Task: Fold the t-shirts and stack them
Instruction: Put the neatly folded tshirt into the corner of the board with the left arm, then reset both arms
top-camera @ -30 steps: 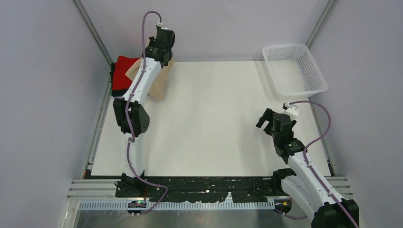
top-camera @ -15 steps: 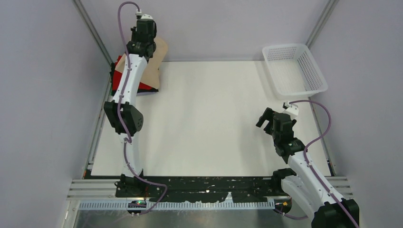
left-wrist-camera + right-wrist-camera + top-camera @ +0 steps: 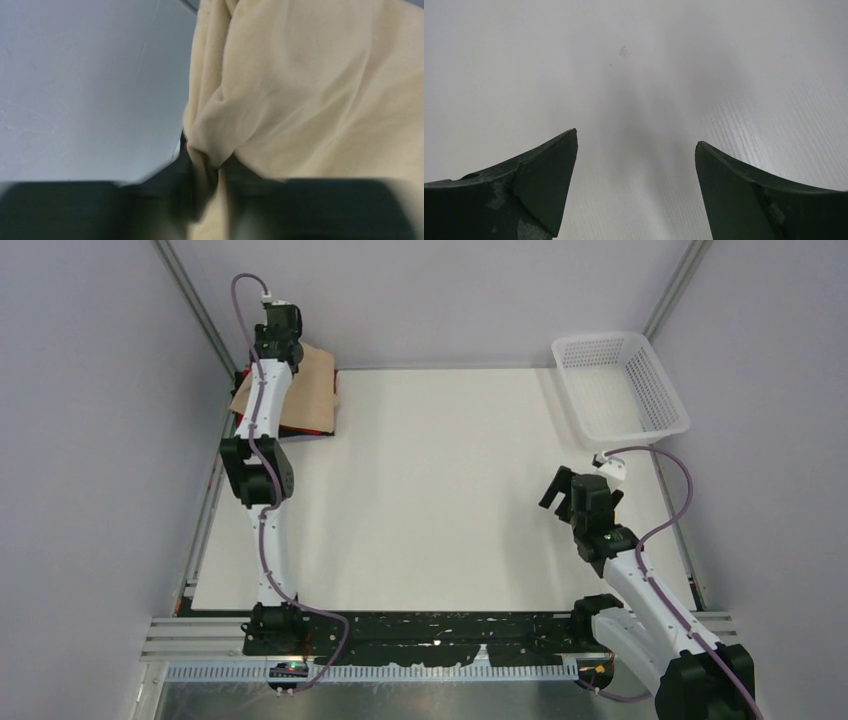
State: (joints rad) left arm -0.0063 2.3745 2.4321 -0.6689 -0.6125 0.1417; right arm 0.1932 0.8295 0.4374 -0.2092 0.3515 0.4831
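Observation:
The beige t-shirt (image 3: 308, 395) lies folded on top of the stack at the table's far left corner. A strip of the red t-shirt (image 3: 305, 431) shows under its near edge. My left gripper (image 3: 275, 340) is at the stack's far edge, shut on a fold of the beige t-shirt (image 3: 300, 85); cloth is pinched between its blurred dark fingers (image 3: 165, 200). My right gripper (image 3: 560, 495) hangs open and empty over bare table at the right, its fingertips (image 3: 549, 175) wide apart. The dark and lavender shirts' near edges show under the red one.
A white mesh basket (image 3: 620, 385) stands at the far right corner. The grey wall (image 3: 75, 85) and metal frame post are close behind the left gripper. The white table (image 3: 440, 490) lies between the arms.
My left gripper has carried the beige t-shirt leftward and back over the red one, laying it flat on the stack. The right arm has barely moved.

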